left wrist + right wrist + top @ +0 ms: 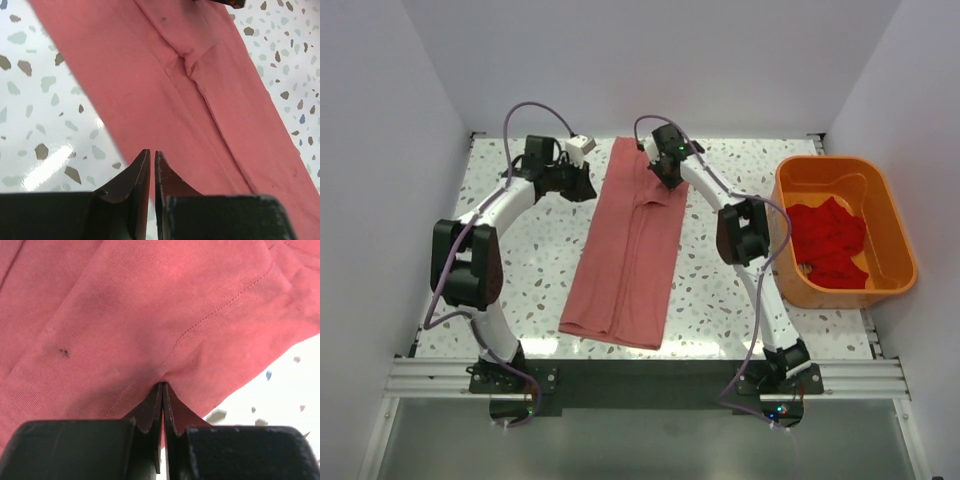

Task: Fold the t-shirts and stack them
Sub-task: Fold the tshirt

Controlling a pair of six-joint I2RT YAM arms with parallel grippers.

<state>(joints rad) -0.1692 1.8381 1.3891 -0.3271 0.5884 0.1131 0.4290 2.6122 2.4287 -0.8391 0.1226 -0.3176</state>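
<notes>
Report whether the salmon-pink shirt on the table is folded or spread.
Partly folded: the salmon-pink shirt lies as a long narrow strip, sides turned in to a centre seam.

The right pincer (162, 390) stands at 6 o'clock, its dark fingers (147, 412) pressed together and nipping a pucker of the pink t-shirt (150, 305), which fills most of the view. A stitched seam (220, 309) runs from 2 o'clock toward the tips, and speckled white surface (280, 395) shows at 4 o'clock.
</notes>
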